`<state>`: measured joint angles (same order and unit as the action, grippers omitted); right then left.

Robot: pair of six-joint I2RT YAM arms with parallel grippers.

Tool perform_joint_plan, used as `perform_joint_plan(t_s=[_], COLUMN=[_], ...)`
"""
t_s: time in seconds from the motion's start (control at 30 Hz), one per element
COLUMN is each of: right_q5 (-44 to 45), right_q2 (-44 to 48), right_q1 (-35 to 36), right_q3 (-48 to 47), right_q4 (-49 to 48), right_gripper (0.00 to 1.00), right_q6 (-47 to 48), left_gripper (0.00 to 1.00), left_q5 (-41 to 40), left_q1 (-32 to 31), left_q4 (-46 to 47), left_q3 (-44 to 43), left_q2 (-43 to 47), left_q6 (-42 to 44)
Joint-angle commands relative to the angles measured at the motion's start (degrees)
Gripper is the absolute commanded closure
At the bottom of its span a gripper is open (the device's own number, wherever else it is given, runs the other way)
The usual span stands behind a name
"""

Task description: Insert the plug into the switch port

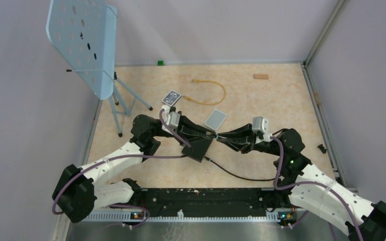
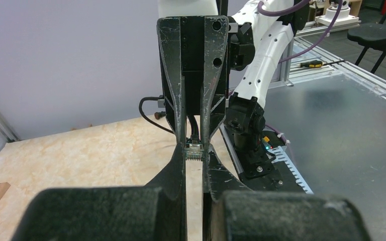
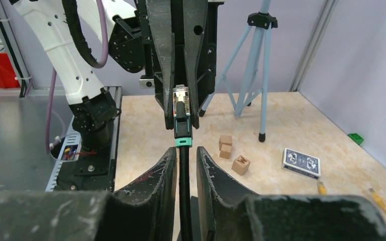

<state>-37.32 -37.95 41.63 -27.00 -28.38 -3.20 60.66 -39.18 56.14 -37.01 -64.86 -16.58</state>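
Observation:
The clear plug (image 2: pixel 195 150) with its teal boot (image 3: pixel 182 142) is pinched between the tips of my left gripper (image 2: pixel 195 154), which is shut on it. The two grippers meet tip to tip above the table, left gripper (image 1: pixel 212 133) facing right gripper (image 1: pixel 221 135). My right gripper (image 3: pixel 183 150) straddles the black cable (image 3: pixel 185 191) just behind the boot, with a gap on each side of it, so it is open. The flat black box (image 1: pixel 199 148) lies under the left fingers. Its switch port is hidden.
A pale grey-blue card (image 1: pixel 215 119), a patterned card deck (image 1: pixel 171 98) and a yellow cable (image 1: pixel 208 93) lie beyond the grippers. A blue tripod stand (image 1: pixel 83 40) is far left. Wooden blocks (image 3: pixel 240 164) sit near the deck (image 3: pixel 301 163). The black cable (image 1: pixel 241 174) trails right.

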Motion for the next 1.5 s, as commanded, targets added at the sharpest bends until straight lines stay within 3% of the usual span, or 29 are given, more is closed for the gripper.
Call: perform_joint_plan(t_s=[0.0,0.1,0.2,0.23,0.27,0.37,0.4,0.57,0.77,1.07,1.47], right_q5=[0.05,0.06,0.37,0.89,1.80,10.49,14.60,34.97,41.30,43.19,44.48], right_q2=[-0.43,-0.34,-0.12,0.08,0.34,1.14,1.23,-5.03,-18.75,-36.10,-45.79], right_q1=[0.56,0.56,0.56,0.56,0.56,0.56,0.54,0.47,0.15,-3.01,-4.07], right_q3=[0.04,0.19,0.35,0.41,0.62,1.02,1.29,2.58,4.62,7.30,3.78], right_q4=[-3.54,-3.52,-3.58,-3.62,-3.45,0.31,2.09,9.50,3.82,-10.81,-9.72], right_gripper=[0.79,0.82,1.00,1.00,1.00,1.00,1.00,1.00,1.00,1.00,1.00], right_q6=[-0.20,-0.09,-0.14,-0.14,-0.06,1.43,2.23,5.60,6.10,6.31,3.99], left_gripper=[1.00,1.00,1.00,0.93,0.78,0.13,0.03,0.01,0.01,0.07,0.18], left_q5=[1.04,1.06,0.80,0.17,-1.27,-7.94,-10.91,-31.05,-28.64,-32.68,-28.87], left_q1=[-0.31,-0.28,-0.37,-0.32,-0.29,-0.28,-0.28,2.04,11.36,12.94,13.87], left_q4=[2.31,2.38,2.14,1.72,0.53,-6.75,-10.23,-28.98,-33.77,-34.22,-30.07], left_q3=[0.10,0.19,0.22,0.17,0.00,-1.22,-1.61,-3.97,-5.65,-14.78,-24.91], left_q2=[1.51,1.59,1.44,1.36,1.40,1.92,2.34,1.88,-11.04,-31.52,-47.61], left_q6=[-0.23,-0.13,0.01,0.01,-0.23,0.48,1.29,-1.98,-11.19,-7.24,-6.72])
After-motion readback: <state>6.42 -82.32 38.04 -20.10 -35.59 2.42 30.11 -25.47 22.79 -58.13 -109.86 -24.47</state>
